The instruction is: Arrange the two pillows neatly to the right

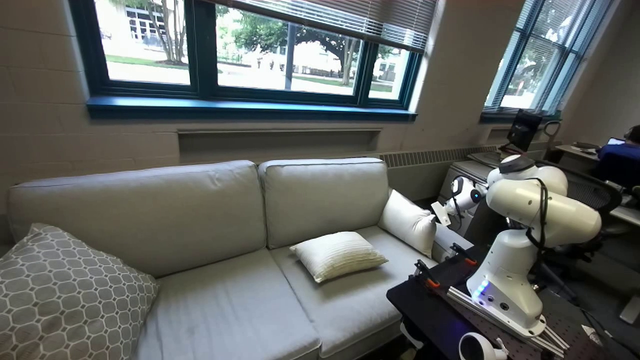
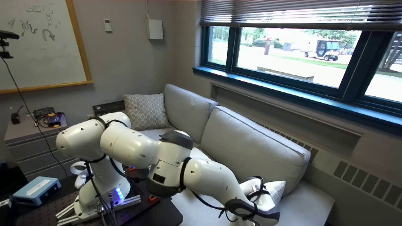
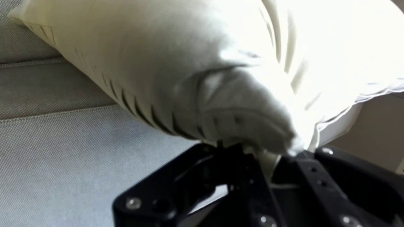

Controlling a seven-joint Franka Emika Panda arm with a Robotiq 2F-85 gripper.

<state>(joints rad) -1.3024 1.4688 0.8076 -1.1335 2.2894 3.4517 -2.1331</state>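
We have the tool (image 3: 266, 154) grasping, as we read it, a gathered corner of the nearer pillow (image 1: 407, 222), right beside the armrest (image 1: 452, 239); from the tool that pillow spreads away from the armrest, tilted, its long axis seemingly slanting down towards the seat (image 1: 345, 305); whether it touches the armrest we cannot tell; the flat pillow (image 1: 339, 256) lies farther from the armrest, apart from the held one, its longer side pointing roughly towards the armrest; the coming move, we judge, turns on the held corner being on the armrest side, so we should draw it that way, then let go.
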